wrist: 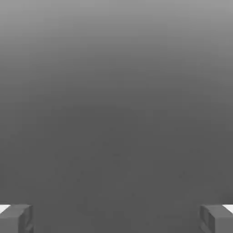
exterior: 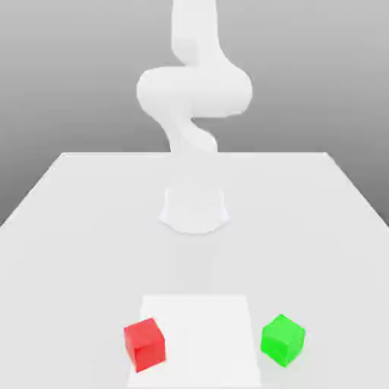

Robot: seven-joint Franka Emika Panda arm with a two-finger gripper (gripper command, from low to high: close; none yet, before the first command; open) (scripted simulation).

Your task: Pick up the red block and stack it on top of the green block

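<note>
Red and matte, the red block [exterior: 144, 343] is a small plain cube with no marks, sitting flat on the white table [exterior: 68, 228] near its front edge, toward the exterior view's left. It has no long axis to speak of; it stands upright on one face and is turned a little, so one vertical edge faces the camera and two side faces show. It overlaps the left edge of a paler square patch [exterior: 201, 334] on the tabletop.

Well apart from it, past that patch toward the exterior view's right, sits the green block [exterior: 283, 339], the same size and just as plain, also upright and turned so a corner edge comes forward. Nothing lies between the two cubes except the flat patch, and nothing rests on top of either.

Farther back, the pale white arm [exterior: 194, 91] rises from its round base [exterior: 194, 209] in the middle of the table.

From the hand view, the gripper [wrist: 116, 218] has its two grey fingertips [wrist: 16, 218] spread wide with nothing between them, against a plain grey background.
</note>
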